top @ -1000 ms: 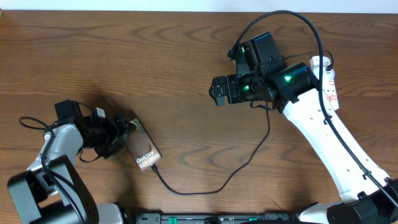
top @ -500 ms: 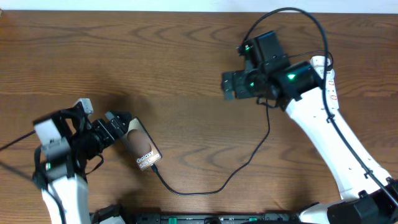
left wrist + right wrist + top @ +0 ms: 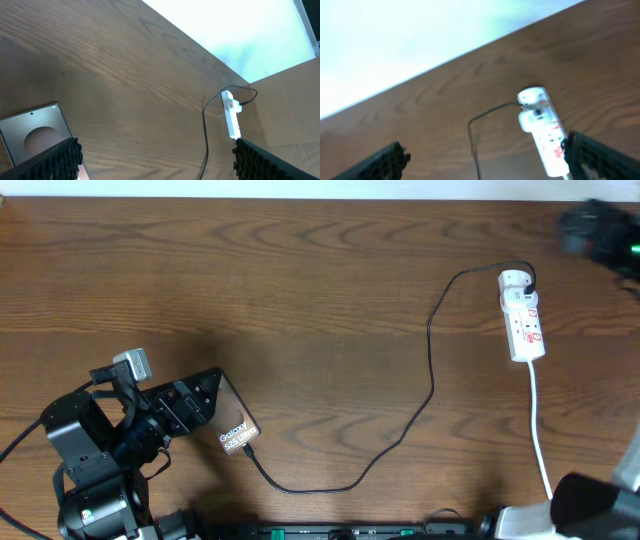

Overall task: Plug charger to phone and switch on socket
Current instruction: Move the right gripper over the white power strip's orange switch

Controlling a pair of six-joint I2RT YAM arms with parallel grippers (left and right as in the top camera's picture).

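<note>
The phone (image 3: pixel 236 435) lies on the desk (image 3: pixel 300 300) at the near left. The small tip of the charger (image 3: pixel 432 380) seems to sit at the phone's near end, though I cannot confirm it is fully in. Its cable goes in a long curve to the socket (image 3: pixel 522 315), where the black plug stands in the far end. So I judge that the switching on is what remains; whether it is on, I cannot read. The socket lies with its long axis running from far to near, well apart from the left jaws. These hang wide open well above the phone and hold nothing. The right jaws are also wide open and empty, and the right arm (image 3: pixel 600 230) is much nearer. In its wrist view the socket is ahead, toward the right finger (image 3: pixel 600 155), a little slanted. I would use the right arm.
</note>
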